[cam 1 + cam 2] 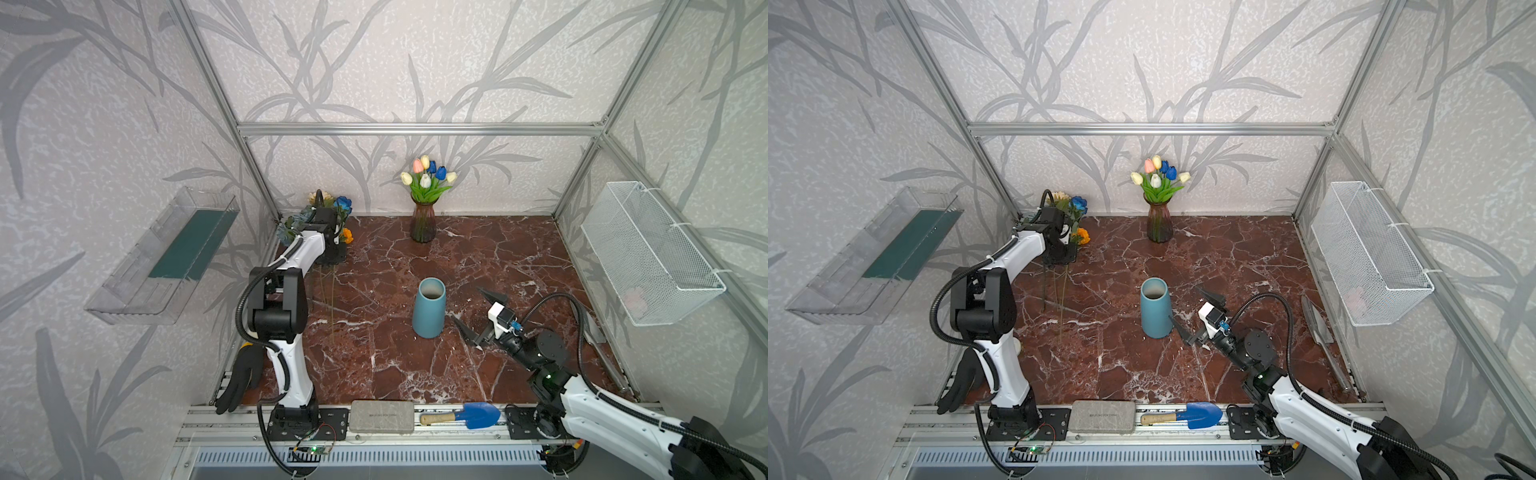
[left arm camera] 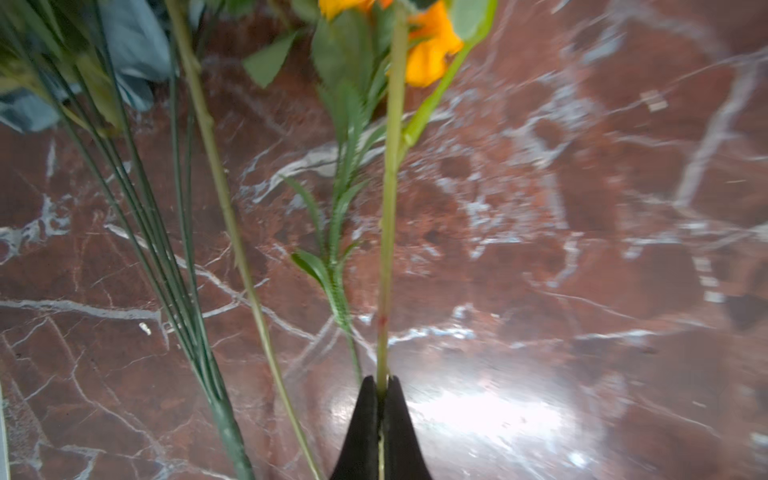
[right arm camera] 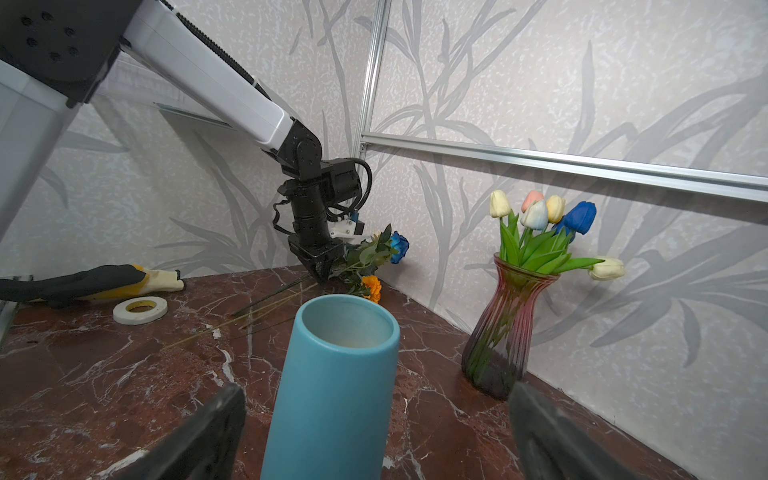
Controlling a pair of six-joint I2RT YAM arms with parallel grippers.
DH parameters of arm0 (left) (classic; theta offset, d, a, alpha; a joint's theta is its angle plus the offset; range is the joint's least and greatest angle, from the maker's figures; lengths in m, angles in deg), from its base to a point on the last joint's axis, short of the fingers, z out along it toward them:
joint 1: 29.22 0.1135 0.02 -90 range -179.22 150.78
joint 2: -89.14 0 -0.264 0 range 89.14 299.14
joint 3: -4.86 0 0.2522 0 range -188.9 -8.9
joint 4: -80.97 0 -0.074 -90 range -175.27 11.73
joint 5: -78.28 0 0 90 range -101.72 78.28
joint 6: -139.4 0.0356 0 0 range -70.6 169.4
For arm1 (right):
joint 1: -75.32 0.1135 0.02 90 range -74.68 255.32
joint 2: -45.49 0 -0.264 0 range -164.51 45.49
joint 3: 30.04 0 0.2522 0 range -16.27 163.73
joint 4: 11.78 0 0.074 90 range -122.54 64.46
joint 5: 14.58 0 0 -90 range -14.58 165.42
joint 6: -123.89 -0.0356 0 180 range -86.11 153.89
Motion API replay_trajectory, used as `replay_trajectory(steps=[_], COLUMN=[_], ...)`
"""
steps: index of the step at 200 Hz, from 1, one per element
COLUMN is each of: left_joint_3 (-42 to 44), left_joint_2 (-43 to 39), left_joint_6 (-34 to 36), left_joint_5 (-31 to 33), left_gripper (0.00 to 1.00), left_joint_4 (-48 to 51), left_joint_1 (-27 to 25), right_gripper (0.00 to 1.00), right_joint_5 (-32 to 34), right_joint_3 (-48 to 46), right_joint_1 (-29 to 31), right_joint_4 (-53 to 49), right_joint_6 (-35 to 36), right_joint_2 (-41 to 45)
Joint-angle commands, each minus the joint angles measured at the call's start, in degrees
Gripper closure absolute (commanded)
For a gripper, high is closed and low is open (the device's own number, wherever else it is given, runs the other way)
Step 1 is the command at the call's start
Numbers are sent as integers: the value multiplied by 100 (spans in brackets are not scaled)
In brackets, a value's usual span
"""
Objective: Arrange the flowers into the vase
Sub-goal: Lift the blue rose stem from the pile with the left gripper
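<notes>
Flowers lie loose in a bunch on the red marble bench, behind and to the left of the blue vase, close to the back corner. The bunch includes a deep-blue rose, a cream daisy, dusty-blue roses and an orange bloom. Long thin stems trail toward the front, left of the blue vase. The left gripper reaches down into the bunch, its jaws pressed together on a green stem that runs past the orange bloom; this wrist view is somewhat blurred. The blue vase stands upright near the middle of the bench, mouth upward. The right gripper hangs just to the right of the blue vase, aimed at it, its jaws wide apart. Behind the blue vase, against the back wall, a ribbed glass vase holds tulips in white, yellow, pink and blue with green leaves. Left of the blue vase lie a black glove and a roll of tape. In front of the blue vase, on the rail at the bench's edge, sit a grey block and a blue trowel. Well to the right of the blue vase, a white wire basket hangs on the side wall.
</notes>
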Motion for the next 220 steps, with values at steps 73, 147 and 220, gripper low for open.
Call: replay_trajectory(steps=[73,147,220], left_joint_3=[2296,1571,-30], left_joint_2=[-3235,-4457,-4166], left_joint_6=[-537,-289,-239], left_joint_5=[-1015,-953,-1281], left_gripper=[100,100,100], left_joint_4=[-3628,-4233,-3497], left_joint_1=[-837,-1761,-2436], right_gripper=[1,1,1], right_joint_5=[67,106,196], right_joint_3=[-43,-48,-4], right_joint_1=[37,37,37], right_joint_4=[194,278,327], right_joint_6=[-14,29,122], right_joint_2=[-41,-377,-736])
